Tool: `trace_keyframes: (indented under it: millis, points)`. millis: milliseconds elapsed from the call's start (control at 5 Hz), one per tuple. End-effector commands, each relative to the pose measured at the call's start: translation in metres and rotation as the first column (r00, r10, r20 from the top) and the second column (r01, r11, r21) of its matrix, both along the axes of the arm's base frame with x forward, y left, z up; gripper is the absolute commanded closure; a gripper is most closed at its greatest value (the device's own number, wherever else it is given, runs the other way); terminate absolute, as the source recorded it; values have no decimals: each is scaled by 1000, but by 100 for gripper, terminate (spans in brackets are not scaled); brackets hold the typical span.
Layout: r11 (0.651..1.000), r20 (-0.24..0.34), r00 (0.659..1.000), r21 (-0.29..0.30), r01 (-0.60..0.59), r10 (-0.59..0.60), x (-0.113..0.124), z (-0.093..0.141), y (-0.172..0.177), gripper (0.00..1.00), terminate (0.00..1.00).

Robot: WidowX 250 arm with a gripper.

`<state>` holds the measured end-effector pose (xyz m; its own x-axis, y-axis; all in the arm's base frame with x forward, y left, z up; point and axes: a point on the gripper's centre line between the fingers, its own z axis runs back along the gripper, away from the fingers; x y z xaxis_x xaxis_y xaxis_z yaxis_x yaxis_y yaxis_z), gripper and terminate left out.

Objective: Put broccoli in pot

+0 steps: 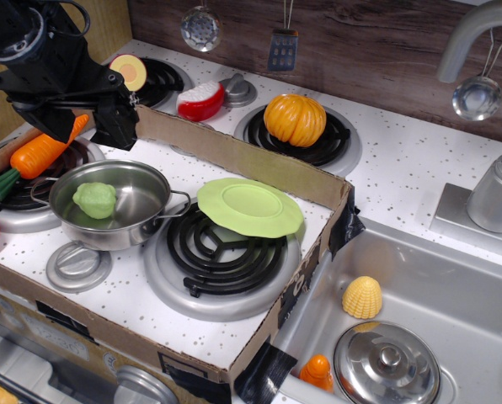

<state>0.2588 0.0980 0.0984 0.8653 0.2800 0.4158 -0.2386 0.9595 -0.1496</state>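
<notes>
The pale green broccoli (95, 199) lies inside the shiny steel pot (146, 225), on the left part of its bottom. The pot stands at the left of the cardboard tray, next to the front burner. My black gripper (84, 131) hangs above and behind the pot, clear of the broccoli. Its two fingers (118, 126) stand apart with nothing between them, so it is open and empty.
A light-green plate (249, 206) lies on the black burner (221, 252) right of the pot. A carrot (39, 153) lies left of the gripper, a pumpkin (295, 119) at the back. The sink holds a corn piece (362, 297) and a steel lid (387, 364).
</notes>
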Motion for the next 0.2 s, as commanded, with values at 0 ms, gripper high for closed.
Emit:
trace_keyframes:
  millis: [0]
  points:
    - [1000, 47, 999, 26, 3, -5, 5, 18, 3, 0, 100]
